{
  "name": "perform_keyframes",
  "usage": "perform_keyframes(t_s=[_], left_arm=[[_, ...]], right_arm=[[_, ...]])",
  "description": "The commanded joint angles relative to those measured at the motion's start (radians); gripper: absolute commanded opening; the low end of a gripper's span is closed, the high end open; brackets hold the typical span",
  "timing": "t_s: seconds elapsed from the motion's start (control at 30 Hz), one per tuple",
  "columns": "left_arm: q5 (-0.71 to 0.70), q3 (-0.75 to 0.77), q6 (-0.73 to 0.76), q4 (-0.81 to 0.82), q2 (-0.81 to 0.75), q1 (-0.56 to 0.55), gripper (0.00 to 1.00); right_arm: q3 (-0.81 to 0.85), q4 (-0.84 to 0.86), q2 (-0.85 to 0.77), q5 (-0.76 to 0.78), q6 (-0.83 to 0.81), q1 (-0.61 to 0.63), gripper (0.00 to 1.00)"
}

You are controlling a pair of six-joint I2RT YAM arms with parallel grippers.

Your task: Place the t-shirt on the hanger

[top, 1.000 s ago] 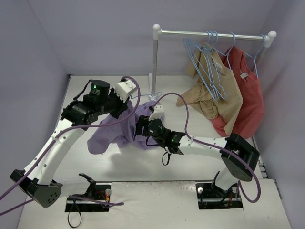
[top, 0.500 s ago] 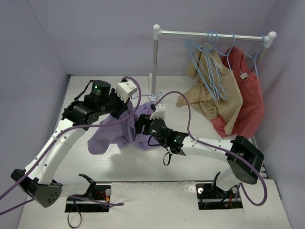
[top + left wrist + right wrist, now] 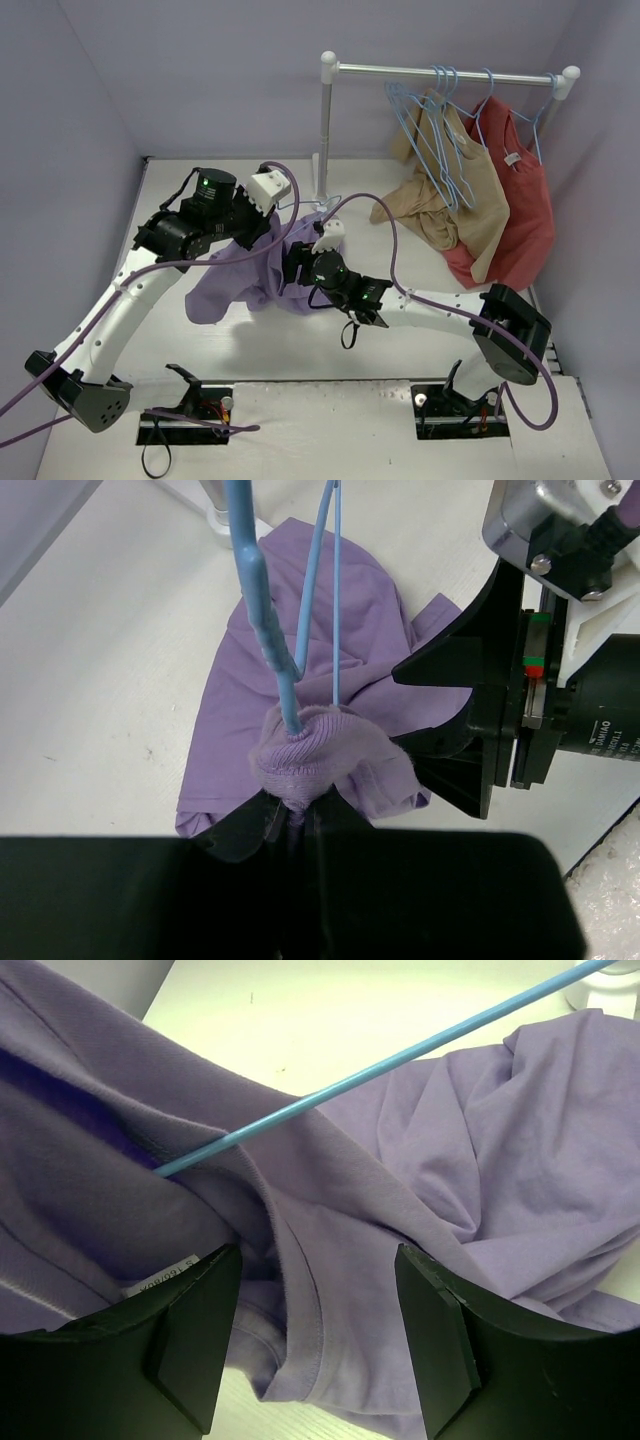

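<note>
Scene: a white table is shown from above, with two arms reaching in over a lavender t-shirt.
T-shirt: it is seen lifted at the collar and draped down onto the table left of centre, its lower folds spread on the surface between the two arms.
Hanger: a light-blue wire hanger is threaded into the neck opening; its wires are seen running down into the bunched collar, where they are lost from sight.
Left gripper: the left gripper is clenched tight on the gathered collar, with purple cloth pinched between its fingers. Whether the wire is also caught inside the bunch cannot be told.
Right gripper: the right gripper is held with its jaws apart, astride a fold of the t-shirt near the neckline; the cloth lies in the gap and is not pinched. One wire of the hanger is seen crossing above it.
Background: a tan shirt and a red shirt are hung from a rail at the back right, beside spare blue hangers.
</note>
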Motion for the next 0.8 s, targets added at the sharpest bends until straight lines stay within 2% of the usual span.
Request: perform_keyframes(t_s=[0.0,0.53,0.63,0.7,0.77], left_arm=[[-0.010,0.043,-0.010,0.077,-0.041,-0.005,0.00],[-0.059,0.063,-0.024,0.081,-0.059,-0.005,0.00],[-0.063,0.057,-0.019,0.078,-0.065,-0.004,0.00],[-0.063,0.048,-0.012,0.080,-0.074,-0.003,0.00],[-0.059,0.040,-0.009,0.080,-0.081,-0.003,0.00]], right_arm=[[-0.015,0.069,0.013,0.038,0.012,-0.003,0.59],[-0.109,-0.037,-0.022,0.073,0.048,-0.026,0.53],[-0.137,-0.060,-0.058,0.077,0.047,-0.057,0.48],[-0.151,-0.069,-0.089,0.071,0.041,-0.087,0.41],[-0.165,-0.079,-0.114,0.057,0.018,-0.108,0.29]])
